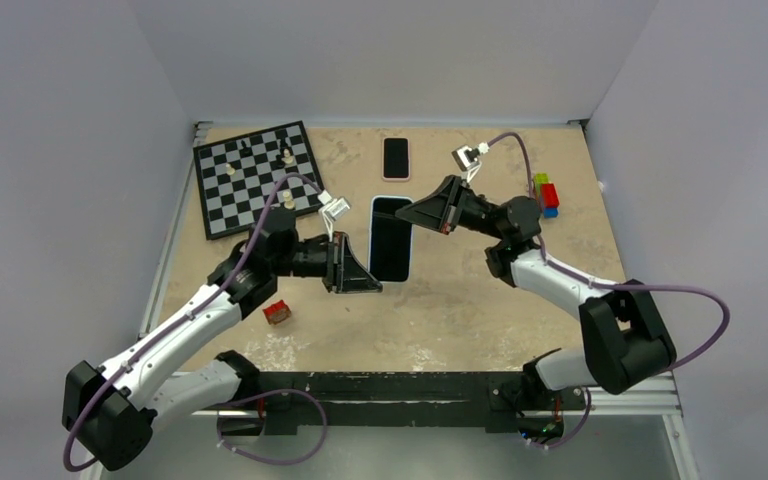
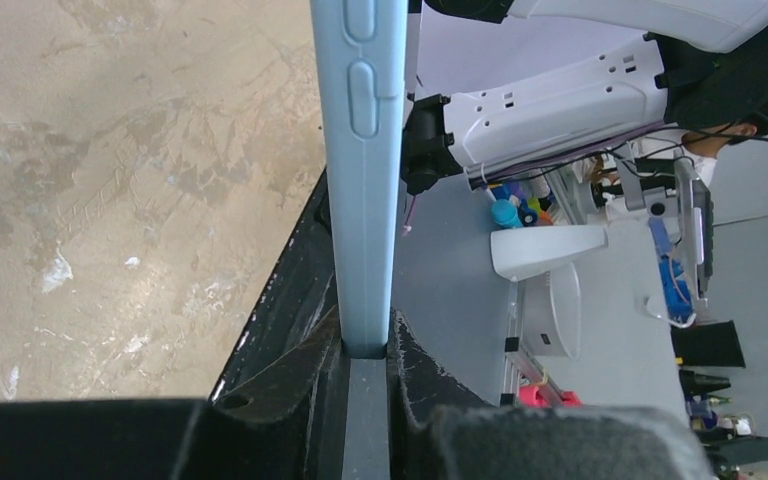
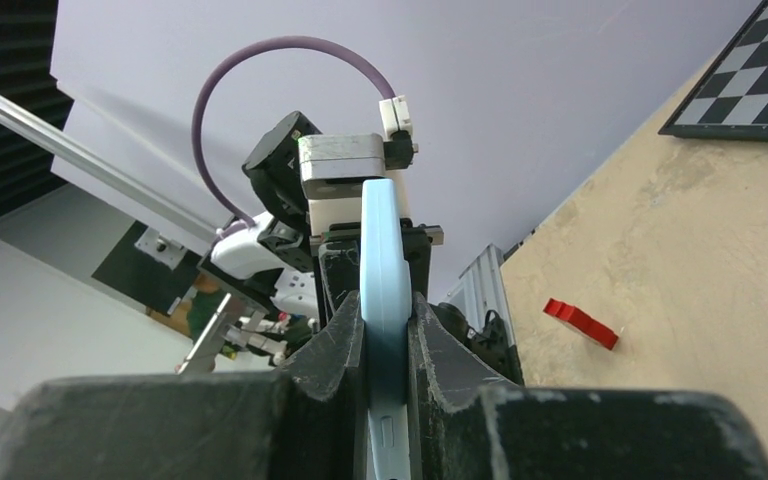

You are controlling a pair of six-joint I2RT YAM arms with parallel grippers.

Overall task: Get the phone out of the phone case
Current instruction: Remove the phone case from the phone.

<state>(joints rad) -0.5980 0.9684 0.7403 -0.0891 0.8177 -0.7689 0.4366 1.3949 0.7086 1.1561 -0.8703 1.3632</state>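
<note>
The phone, dark screen facing up, sits in a light blue case and is held tilted above the middle of the table. My left gripper is shut on the case's lower left edge. In the left wrist view the case edge with its side buttons runs up from between the fingers of the left gripper. My right gripper is shut on the case's upper right edge. In the right wrist view the blue case is pinched in the right gripper.
A chessboard with several pieces lies at the back left. A second phone in a pink case lies at the back centre. A red brick lies near the left arm. A stack of coloured bricks stands at the right.
</note>
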